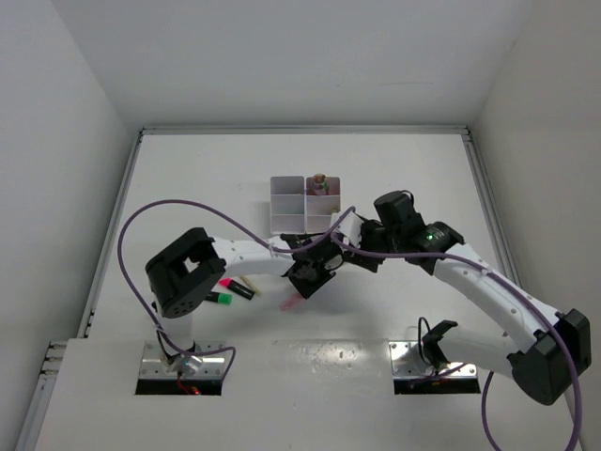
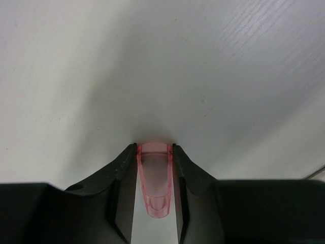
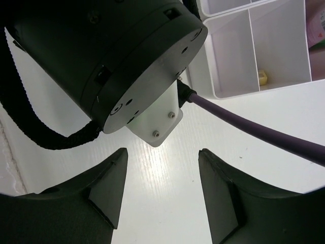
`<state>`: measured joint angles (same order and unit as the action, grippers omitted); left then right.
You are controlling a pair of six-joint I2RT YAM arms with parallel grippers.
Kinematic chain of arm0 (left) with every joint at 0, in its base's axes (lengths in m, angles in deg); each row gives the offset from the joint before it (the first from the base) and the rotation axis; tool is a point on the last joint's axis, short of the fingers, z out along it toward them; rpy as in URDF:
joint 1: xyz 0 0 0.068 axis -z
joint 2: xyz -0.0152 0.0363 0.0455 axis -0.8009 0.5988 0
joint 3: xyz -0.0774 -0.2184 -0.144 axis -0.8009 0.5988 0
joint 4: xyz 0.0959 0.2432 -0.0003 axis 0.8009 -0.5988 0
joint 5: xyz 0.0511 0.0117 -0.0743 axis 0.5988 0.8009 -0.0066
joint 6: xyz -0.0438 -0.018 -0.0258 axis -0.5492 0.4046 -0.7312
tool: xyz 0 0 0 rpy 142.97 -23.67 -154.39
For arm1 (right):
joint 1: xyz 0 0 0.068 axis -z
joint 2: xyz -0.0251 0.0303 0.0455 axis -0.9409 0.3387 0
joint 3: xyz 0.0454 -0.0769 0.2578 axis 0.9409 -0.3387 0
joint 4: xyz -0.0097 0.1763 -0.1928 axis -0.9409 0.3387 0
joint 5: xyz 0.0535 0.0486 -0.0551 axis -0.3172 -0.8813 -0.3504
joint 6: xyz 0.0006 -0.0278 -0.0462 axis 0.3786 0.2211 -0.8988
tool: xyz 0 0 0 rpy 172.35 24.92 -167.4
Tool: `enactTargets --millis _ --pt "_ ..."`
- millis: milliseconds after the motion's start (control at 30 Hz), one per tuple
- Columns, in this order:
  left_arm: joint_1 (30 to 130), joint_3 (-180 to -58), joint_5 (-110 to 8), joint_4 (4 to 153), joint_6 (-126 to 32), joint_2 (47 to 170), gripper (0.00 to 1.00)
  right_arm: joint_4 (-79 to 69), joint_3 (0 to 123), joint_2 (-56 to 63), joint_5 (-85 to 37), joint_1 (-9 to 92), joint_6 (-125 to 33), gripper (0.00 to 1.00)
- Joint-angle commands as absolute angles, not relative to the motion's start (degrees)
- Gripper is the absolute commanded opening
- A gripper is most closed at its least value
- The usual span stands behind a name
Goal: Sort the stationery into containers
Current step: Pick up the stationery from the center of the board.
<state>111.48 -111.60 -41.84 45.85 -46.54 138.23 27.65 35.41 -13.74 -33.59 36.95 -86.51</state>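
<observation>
Pink and see-through, the small plastic piece (image 2: 154, 183) you are after sits between the two fingers of your left hand (image 2: 155, 152). In the left wrist view both black fingers (image 2: 124, 168) press against its sides, so that hand is clamped on it. Its rounded end points at the white surface (image 2: 213, 76), though you cannot tell whether it touches. From the top camera the same piece (image 1: 291, 303) pokes out under the left hand (image 1: 305, 274), on the near side of the white organiser tray (image 1: 286, 221) and a little apart from it.

Look at the tray next. In the top view its far right compartment holds a cluster of pink, tan and green items (image 1: 320, 183). In the right wrist view one compartment has a tiny yellow eraser (image 3: 262, 77) against its near wall, and something pink (image 3: 317, 20) shows in the compartment beside it at the frame's edge.

Your right hand (image 3: 162, 203) hovers just right of the left one, its fingers (image 3: 109, 188) standing apart with only bare surface between them. The left arm's round black wrist housing (image 3: 101, 51) and a purple cable (image 3: 254, 127) fill much of its view.

To the left of the pink piece, by the left arm's elbow, two black-bodied highlighters lie on the surface, one green-capped (image 1: 221, 298) and one pink-capped (image 1: 237, 286). Any print on their barrels is too small for you to read.
</observation>
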Motion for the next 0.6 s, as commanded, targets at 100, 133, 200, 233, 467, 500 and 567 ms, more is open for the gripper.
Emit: enactTargets --millis 100,133,200,233,467,500,567 --pt "113.2 -112.2 -40.1 38.2 -48.4 138.3 0.22 23.8 37.3 -16.0 -36.6 37.2 -87.6 0.59" --pt "113.2 -113.8 -38.5 37.5 -49.0 136.9 0.2 24.6 37.3 -16.5 -36.6 37.2 -87.6 0.65" --pt "112.2 -115.4 -37.1 35.6 -49.7 132.5 0.19 25.2 38.0 -16.5 -35.7 37.2 -88.2 1.0" --pt "111.1 -117.1 -37.1 35.1 -50.2 130.9 0.17 25.2 38.0 -16.5 -34.5 37.2 -88.2 1.0" --pt "100.9 -121.2 -37.1 34.0 -50.8 119.8 0.13 24.6 38.6 -17.6 -31.2 37.2 -88.2 0.54" --pt "98.9 -122.0 -37.1 34.0 -50.8 119.2 0.13 24.1 38.6 -17.6 -30.6 37.2 -87.2 0.35" --pt "97.1 -122.6 -37.1 34.0 -51.4 118.6 0.12 21.5 38.6 -17.6 -28.6 37.2 -85.0 0.0"
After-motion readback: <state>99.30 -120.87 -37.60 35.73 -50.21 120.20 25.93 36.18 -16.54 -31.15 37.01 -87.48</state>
